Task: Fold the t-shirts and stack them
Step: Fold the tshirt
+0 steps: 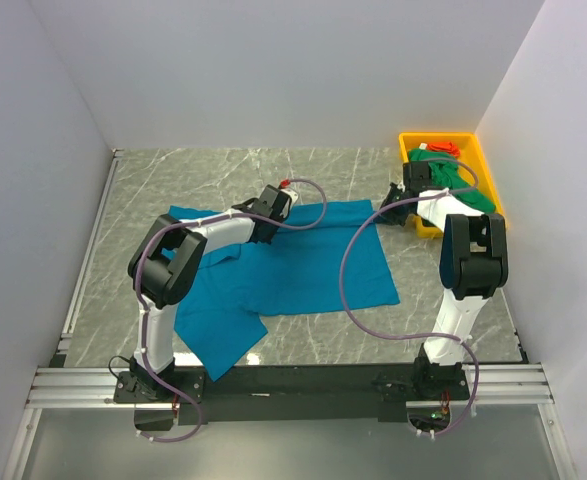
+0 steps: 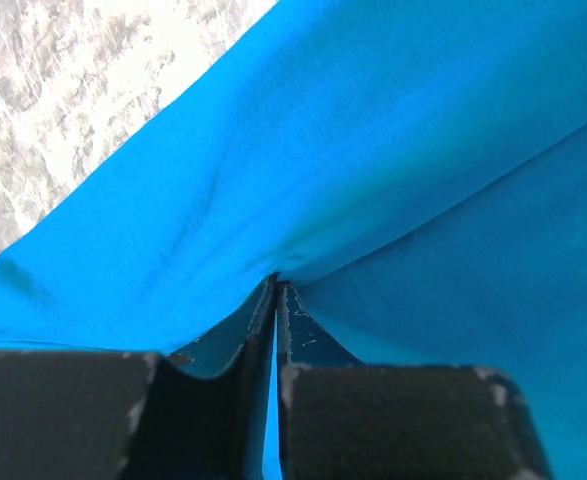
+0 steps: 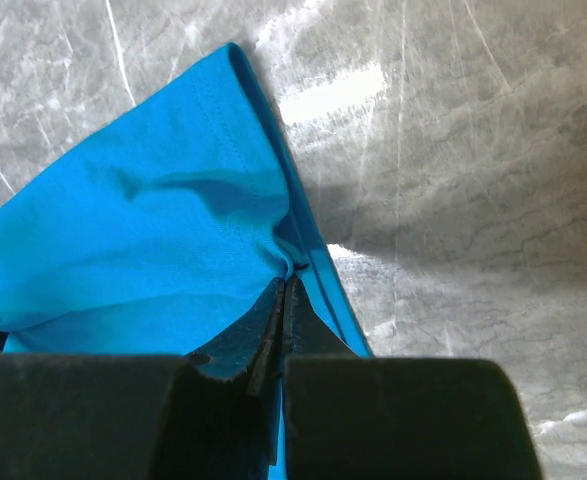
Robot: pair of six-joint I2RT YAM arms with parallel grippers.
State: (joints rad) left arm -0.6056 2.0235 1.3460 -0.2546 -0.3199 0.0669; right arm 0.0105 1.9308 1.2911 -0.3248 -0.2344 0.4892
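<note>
I have my left hand point(image 2: 276, 285) and right hand point(image 3: 288, 275) each pinched tight on the edge of the folded-over flap of the teal t-shirt point(image 1: 313, 265), spread mid-table. First fold, I reckon; the far strip is already folded over toward the near edge.

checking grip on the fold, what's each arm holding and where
Both pinch the teal-blue t-shirt: left gripper on the edge of its folded-over flap, right gripper at the flap's right corner.
</note>
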